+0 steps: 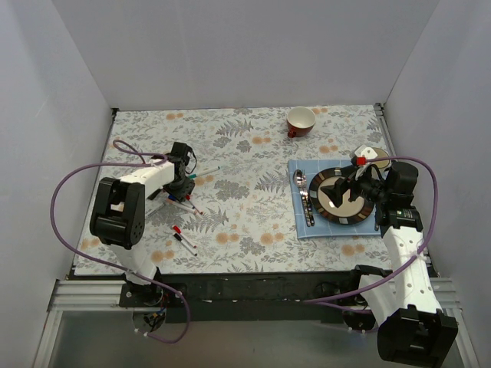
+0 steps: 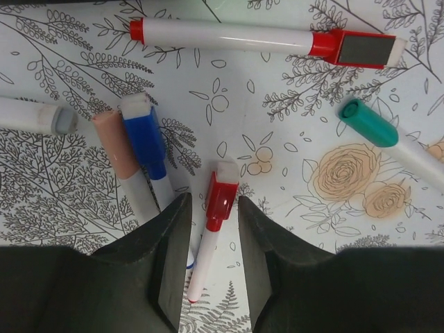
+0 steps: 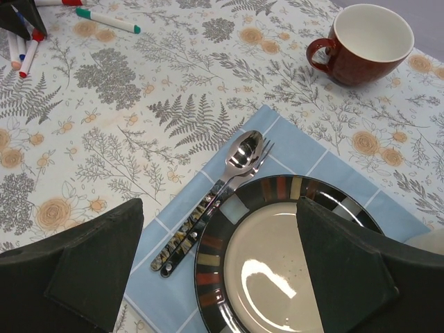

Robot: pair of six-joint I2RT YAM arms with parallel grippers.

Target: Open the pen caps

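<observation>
Straddling a slim white pen with a red plastic cap (image 2: 223, 189), the left gripper (image 2: 214, 205) stands narrowed, with its grip on the pen unclear. Just beside that pen lies a blue-capped pen (image 2: 144, 135); far right of it, the right gripper (image 3: 218, 208) gapes empty.

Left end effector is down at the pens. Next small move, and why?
Probably close the left end effector on the red-capped pen: its jaws straddle that pen, with a small gap showing beside it, so no repositioning seems needed.
</observation>
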